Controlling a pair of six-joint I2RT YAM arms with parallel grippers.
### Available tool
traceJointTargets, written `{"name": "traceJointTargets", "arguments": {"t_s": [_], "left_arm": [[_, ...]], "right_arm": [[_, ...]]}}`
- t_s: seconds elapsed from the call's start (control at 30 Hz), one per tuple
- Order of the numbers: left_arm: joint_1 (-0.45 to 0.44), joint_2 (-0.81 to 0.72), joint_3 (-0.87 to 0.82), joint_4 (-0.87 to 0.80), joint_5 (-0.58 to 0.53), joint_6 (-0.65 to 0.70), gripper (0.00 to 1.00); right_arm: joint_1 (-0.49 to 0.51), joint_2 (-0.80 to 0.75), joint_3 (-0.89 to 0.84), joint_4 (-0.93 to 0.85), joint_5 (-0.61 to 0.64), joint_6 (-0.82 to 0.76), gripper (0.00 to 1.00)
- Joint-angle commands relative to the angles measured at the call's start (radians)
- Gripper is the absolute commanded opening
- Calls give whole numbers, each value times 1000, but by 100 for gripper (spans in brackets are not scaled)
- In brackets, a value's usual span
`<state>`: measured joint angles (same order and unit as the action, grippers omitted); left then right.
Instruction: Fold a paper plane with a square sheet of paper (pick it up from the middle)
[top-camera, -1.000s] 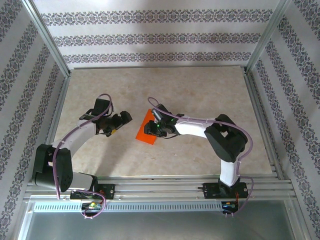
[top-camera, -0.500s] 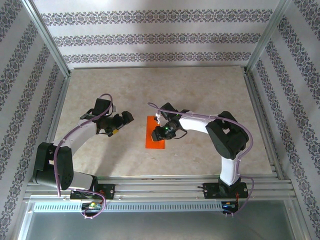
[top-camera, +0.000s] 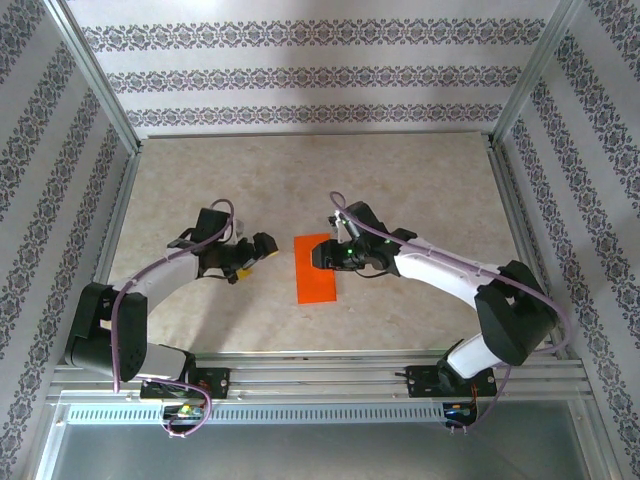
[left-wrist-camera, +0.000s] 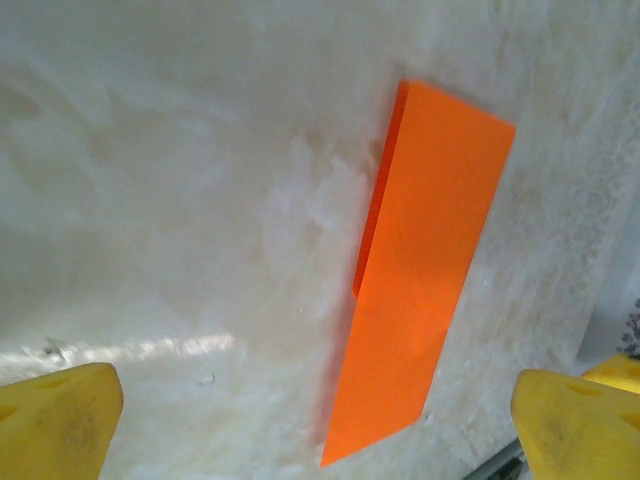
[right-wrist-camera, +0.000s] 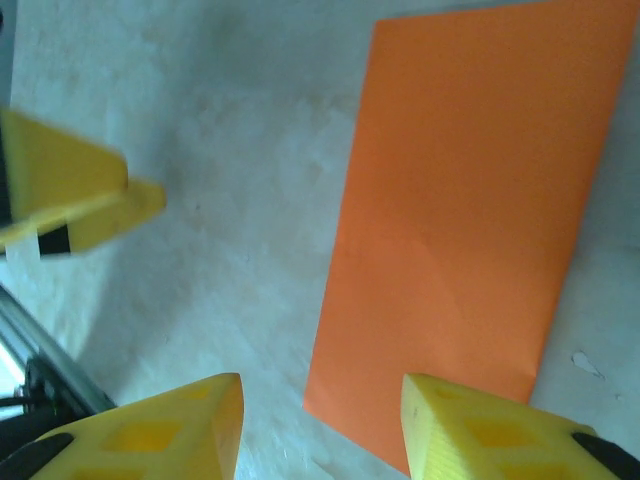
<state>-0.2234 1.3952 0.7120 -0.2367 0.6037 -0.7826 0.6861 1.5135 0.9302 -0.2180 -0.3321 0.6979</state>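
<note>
right gripper jaws: right gripper (right-wrist-camera: 320, 432) is part open. Its yellow fingertips (right-wrist-camera: 170, 430) sit at the bottom of the right wrist frame with only bare table and the flat paper's lower left corner seen through the gap, so nothing is held.
right finger vs paper: the right-hand tip overlaps the lower corner of the thin orange-red paper sheet (right-wrist-camera: 470, 200), which is folded to a narrow rectangle. They do not touch.
left gripper jaws: left gripper (left-wrist-camera: 315, 420) is spread wide. Its yellow fingertips (left-wrist-camera: 60, 420) are in the two bottom corners of the left wrist frame and grip nothing.
left gripper vs paper: the low end of the paper (left-wrist-camera: 420, 270) lies between the tips, nearer the right one and apart from both.
paper state: flat on the table. A darker folded layer shows along the upper left edge in the left wrist frame.
paper place, top view: paper (top-camera: 315, 270) is at frame centre, slightly below the middle, with its long side running up-down.
grippers, top view: right gripper (top-camera: 322, 254) is over the paper's upper right edge. Left gripper (top-camera: 258, 252) is left of the paper, near it but clear of it.
cross view: the left gripper's yellow tips (right-wrist-camera: 70, 190) show at the left edge of the right wrist frame.
surface: beige marbled table top (top-camera: 420, 190).
surround: patterned striped walls (top-camera: 300, 75) at the top and sides of the frame.
</note>
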Motion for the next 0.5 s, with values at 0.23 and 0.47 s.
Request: {"name": "traceJointTargets", "arguments": {"t_s": [0.23, 0.47], "left_arm": [[-149, 64, -22, 171, 68, -104, 93], [-179, 153, -7, 232, 108, -147, 76]], "right_arm": [[14, 105, -60, 126, 116, 278, 37], [-11, 169, -79, 170, 84, 307, 37]]}}
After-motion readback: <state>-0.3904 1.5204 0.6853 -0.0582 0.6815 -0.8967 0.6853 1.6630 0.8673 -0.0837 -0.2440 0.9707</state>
